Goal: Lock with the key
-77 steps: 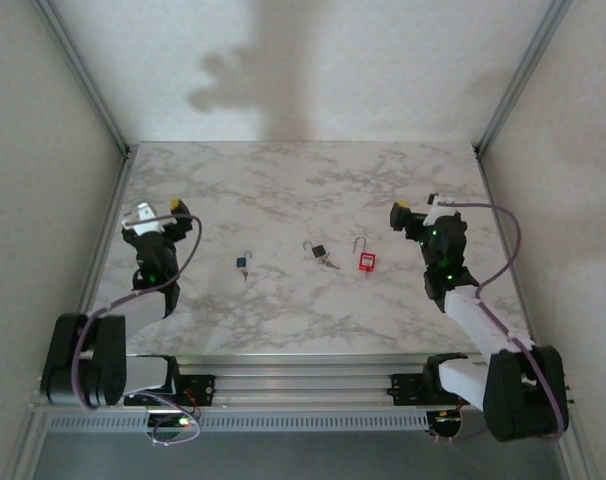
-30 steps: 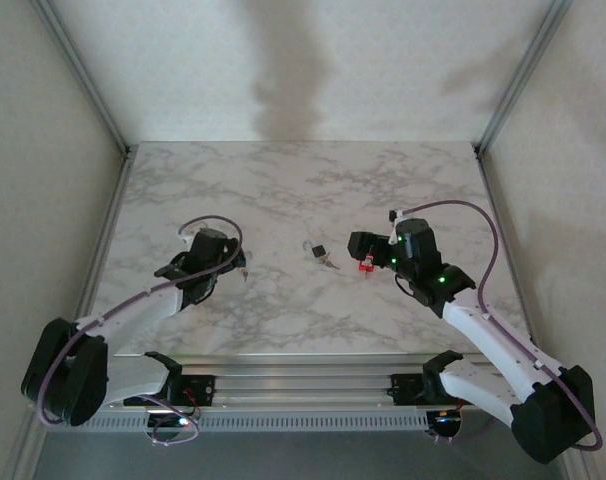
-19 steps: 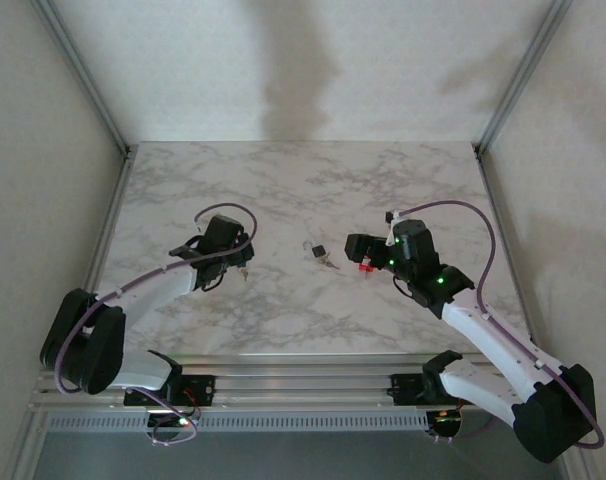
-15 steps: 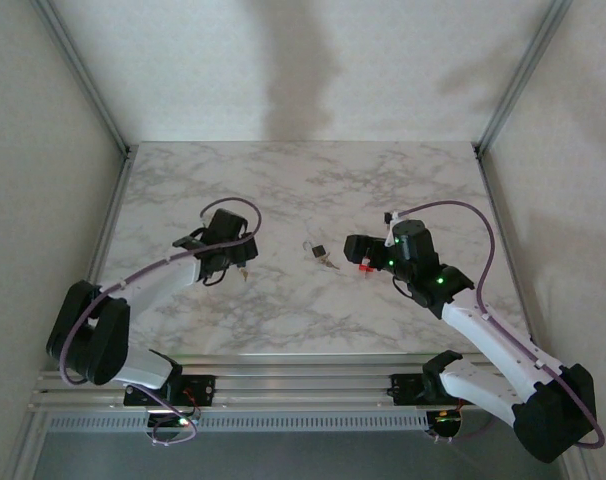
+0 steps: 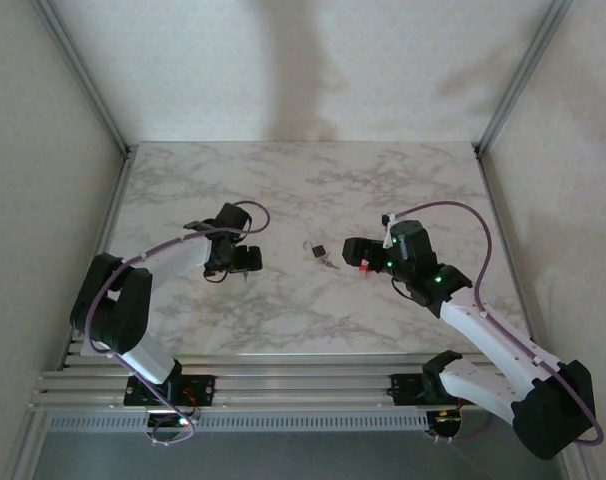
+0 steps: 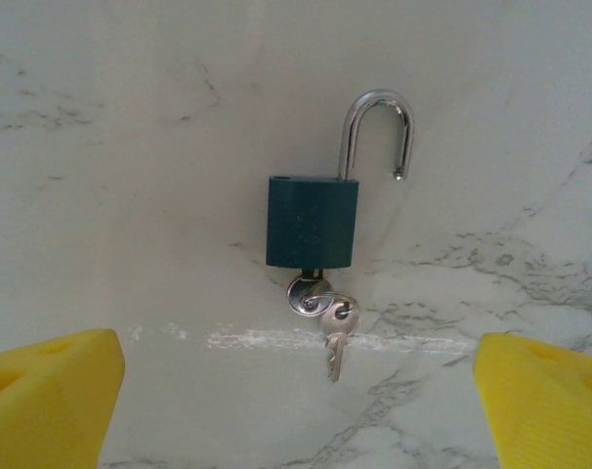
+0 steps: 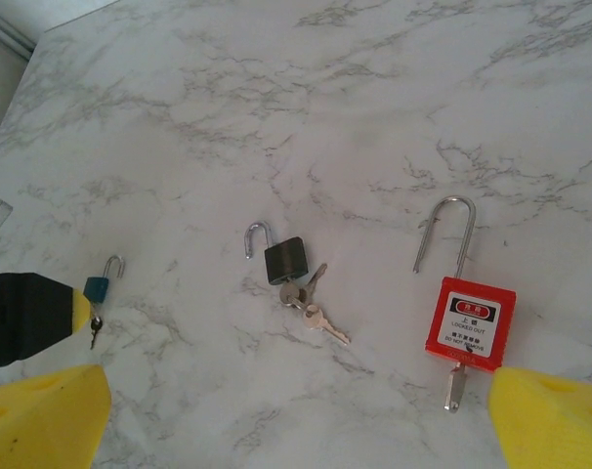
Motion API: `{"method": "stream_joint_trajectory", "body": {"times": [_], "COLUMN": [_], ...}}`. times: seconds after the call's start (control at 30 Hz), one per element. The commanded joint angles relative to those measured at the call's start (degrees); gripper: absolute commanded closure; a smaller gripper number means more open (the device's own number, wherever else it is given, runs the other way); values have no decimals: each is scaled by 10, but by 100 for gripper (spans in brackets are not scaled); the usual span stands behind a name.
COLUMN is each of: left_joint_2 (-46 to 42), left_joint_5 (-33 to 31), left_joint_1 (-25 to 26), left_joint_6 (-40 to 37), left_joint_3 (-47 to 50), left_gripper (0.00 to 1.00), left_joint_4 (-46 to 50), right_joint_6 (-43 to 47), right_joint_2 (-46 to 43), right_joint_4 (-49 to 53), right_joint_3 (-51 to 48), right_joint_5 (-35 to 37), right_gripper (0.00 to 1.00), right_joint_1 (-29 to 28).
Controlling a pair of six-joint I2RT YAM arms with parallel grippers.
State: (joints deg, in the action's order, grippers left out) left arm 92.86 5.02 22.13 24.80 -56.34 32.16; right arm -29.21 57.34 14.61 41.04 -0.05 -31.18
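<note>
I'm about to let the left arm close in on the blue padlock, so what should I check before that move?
1. Left gripper open: ok.
2. Blue padlock lined up ahead of it, lying flat: ok.
3. Key seated in the padlock's underside: ok.
4. Shackle pushed home: not ok, its free end is out of the body.
5. Right gripper open, apart from the red padlock: ok.
6. Key free to turn: cannot tell.

White marble-veined tabletop [image 5: 303, 180], grey streaks. Pale textured walls [image 5: 383, 70] on three sides. Aluminium posts [image 5: 81, 75] at back corners. Slotted metal rail [image 5: 303, 385] along near edge. Soft shadow [image 5: 298, 60] on back wall.
</note>
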Motion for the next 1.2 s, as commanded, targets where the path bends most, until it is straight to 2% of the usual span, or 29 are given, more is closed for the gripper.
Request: {"method": "stream_joint_trajectory", "body": {"times": [0.0,0.2,0.27,0.57,0.73,1.17], "left_joint_2": [13,34,44,75,86,110], "left_joint_5": [-9,-49,-47,-60,-60,-72], "left_joint_1": [-7,-9,-9,-10,-10,-11], "left_joint_6": [-18,-15,-14,-10,-14,-16], "left_joint_3": [-19,-33,-38,-60,-65,-62], "left_gripper": [9,17,21,26,34,39], "left_joint_4": [25,20,17,15,16,2], "right_joint_6": [0,-2,-2,-3,-2,-5], "right_joint_2": [8,17,17,17,17,17], "right_joint_4": [9,9,7,6,7,6], "right_joint_3": [17,19,19,19,21,19], "right_joint_5": [-9,-17,-17,-19,-19,-19], "right_gripper": [1,1,1,1,1,1], "right_joint_1": [-6,-7,-7,-9,-10,-12]}}
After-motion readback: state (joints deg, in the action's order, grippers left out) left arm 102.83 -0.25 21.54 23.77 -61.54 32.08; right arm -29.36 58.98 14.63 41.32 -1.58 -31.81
